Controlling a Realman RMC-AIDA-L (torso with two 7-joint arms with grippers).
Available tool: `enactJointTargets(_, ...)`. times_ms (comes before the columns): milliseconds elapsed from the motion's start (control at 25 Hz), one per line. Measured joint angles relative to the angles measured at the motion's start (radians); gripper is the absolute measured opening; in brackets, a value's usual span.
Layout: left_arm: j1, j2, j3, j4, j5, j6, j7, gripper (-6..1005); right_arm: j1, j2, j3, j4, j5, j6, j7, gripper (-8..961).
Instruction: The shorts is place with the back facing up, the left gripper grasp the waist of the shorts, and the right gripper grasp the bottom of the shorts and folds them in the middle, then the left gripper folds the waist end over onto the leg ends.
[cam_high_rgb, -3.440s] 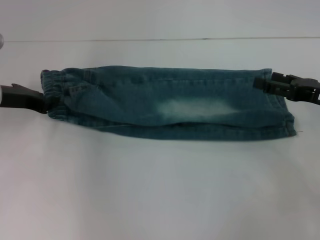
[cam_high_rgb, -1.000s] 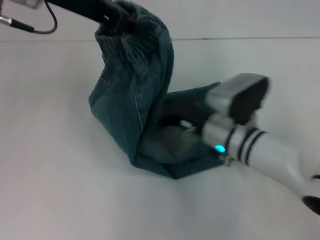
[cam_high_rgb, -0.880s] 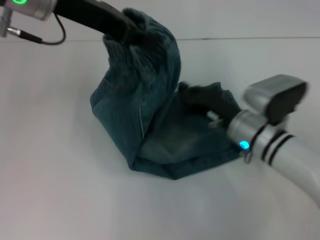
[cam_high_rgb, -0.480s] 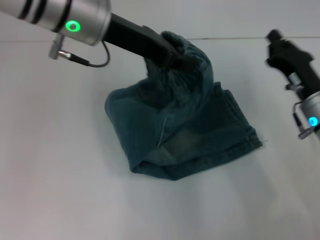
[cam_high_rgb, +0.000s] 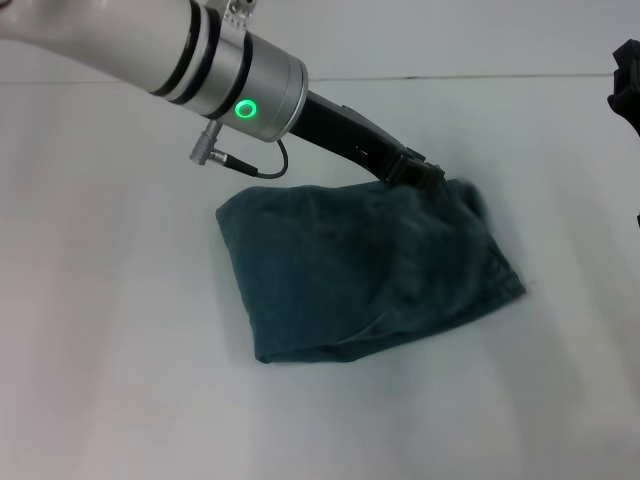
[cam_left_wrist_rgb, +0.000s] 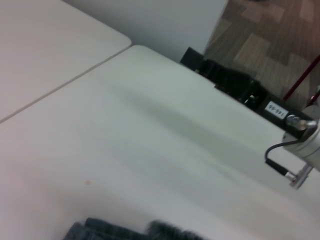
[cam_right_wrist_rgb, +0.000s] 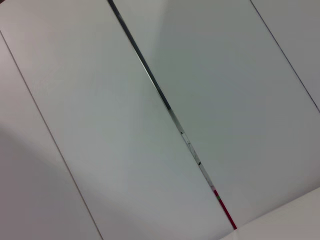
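Observation:
The blue denim shorts lie on the white table, folded over into a compact bundle. My left gripper reaches across from the upper left and stays shut on the waist, low at the bundle's right end. The waist sits over the leg ends, whose edge shows at the lower right. A strip of the denim shows in the left wrist view. My right gripper is raised at the far right edge of the head view, away from the shorts. The right wrist view shows only pale panels.
The table seam runs across the back. In the left wrist view beyond the table's far edge are a grey panel and a brown patchwork floor, and part of the other arm shows nearby.
My left gripper has carried the waist to the right and down, from high over the bundle onto the leg ends. The right arm has drawn back farther to the right edge.

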Motion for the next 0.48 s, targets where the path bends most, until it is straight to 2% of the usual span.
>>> enactJointTargets(280, 0.020, -0.001, 0.011, 0.006, -0.005, -0.015, 0.006, 439, -0.004, -0.001, -0.025, 0.002, -0.010, 0.003, 0.018, 21)
enactJointTargets(360, 0.058, 0.000, 0.005, 0.041, -0.039, -0.006, 0.006, 517, -0.002, -0.004, -0.063, -0.011, -0.012, -0.003, 0.051, 21)
enactJointTargets(440, 0.117, 0.002, 0.005, 0.100, -0.100, 0.012, 0.015, 589, 0.008, -0.008, -0.142, -0.059, -0.014, -0.023, 0.132, 22)
enactJointTargets(480, 0.167, 0.003, 0.004, 0.146, -0.150, 0.028, 0.026, 622, 0.014, -0.008, -0.192, -0.104, -0.016, -0.041, 0.193, 23)
